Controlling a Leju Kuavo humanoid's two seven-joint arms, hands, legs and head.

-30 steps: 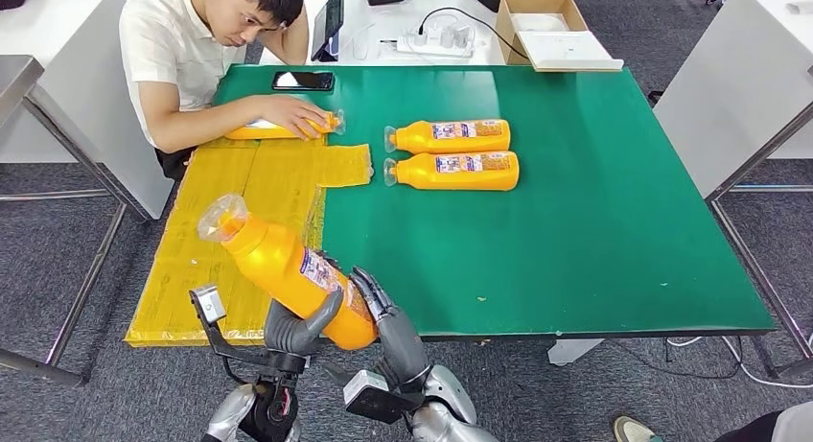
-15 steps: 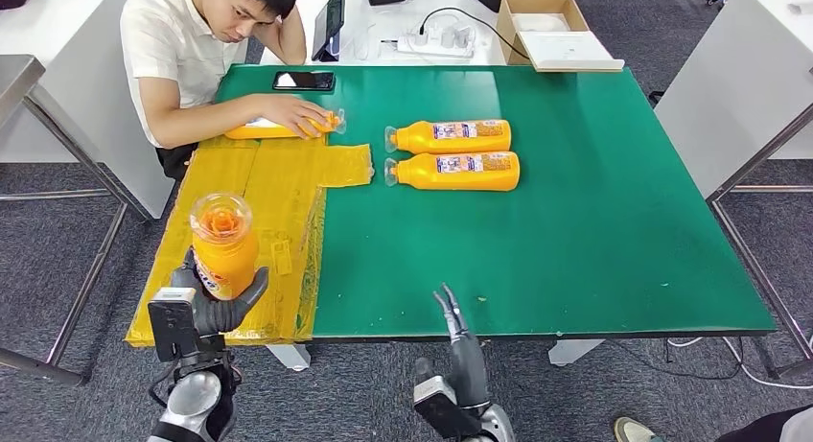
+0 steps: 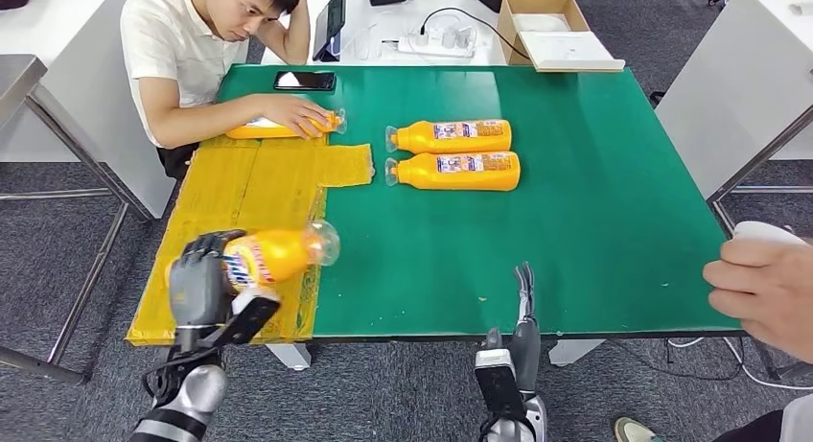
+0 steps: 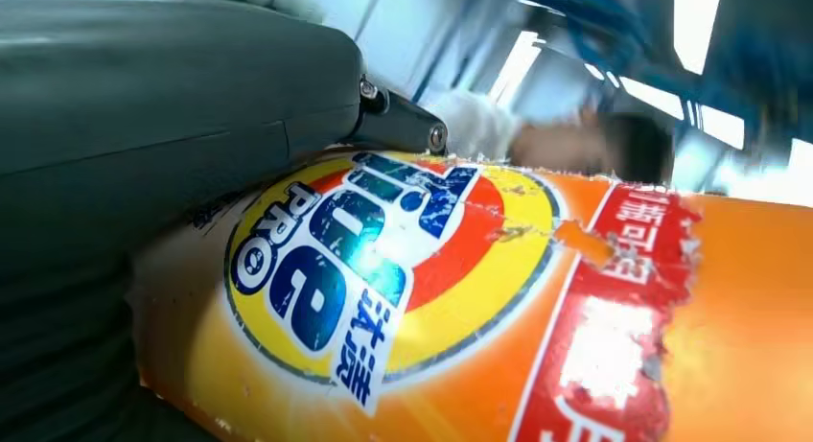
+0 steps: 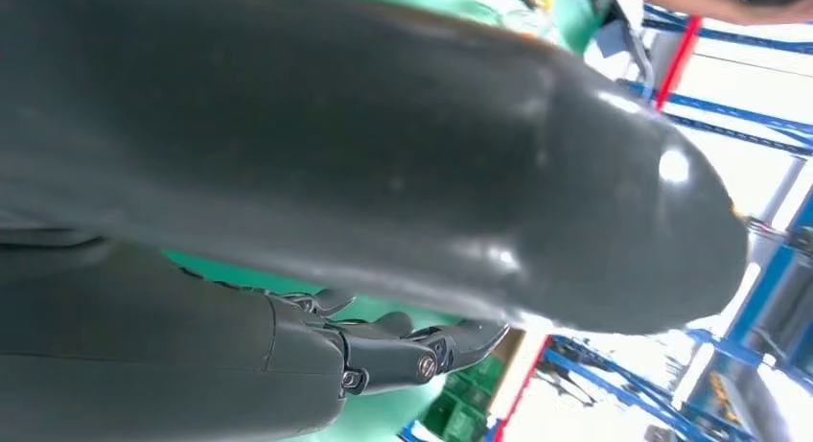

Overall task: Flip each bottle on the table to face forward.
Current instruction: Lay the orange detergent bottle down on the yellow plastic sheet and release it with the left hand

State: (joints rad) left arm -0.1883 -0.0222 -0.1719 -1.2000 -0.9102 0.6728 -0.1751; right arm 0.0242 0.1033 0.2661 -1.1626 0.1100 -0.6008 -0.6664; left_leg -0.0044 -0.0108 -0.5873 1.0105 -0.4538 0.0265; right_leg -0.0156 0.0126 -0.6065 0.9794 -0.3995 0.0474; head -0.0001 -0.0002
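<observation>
My left hand point(image 3: 199, 281) grips an orange bottle point(image 3: 271, 254) around its lower body and holds it lying sideways above the yellow mat point(image 3: 249, 188), clear cap pointing right. Its printed label point(image 4: 383, 260) faces the left wrist camera, pressed against my grey thumb point(image 4: 173, 106). My right hand point(image 3: 522, 313) hangs at the table's front edge, fingers straight and holding nothing; its dark fingers point(image 5: 422, 351) appear in the right wrist view too. Two more orange bottles point(image 3: 451, 135) point(image 3: 455, 171) lie side by side on the green table point(image 3: 594, 221), labels up, caps left.
A seated person rests a hand point(image 3: 299, 114) on a fourth orange bottle point(image 3: 264, 129) at the mat's far end. A phone point(image 3: 304, 81) lies near them. Another person's hand point(image 3: 767, 284) holding something white reaches in at the right. A cardboard box point(image 3: 551, 30) sits behind the table.
The left hand has tipped the bottle from upright to lying sideways, cap now right. My right hand shifted right along the table edge. A person's hand has come in at the right.
</observation>
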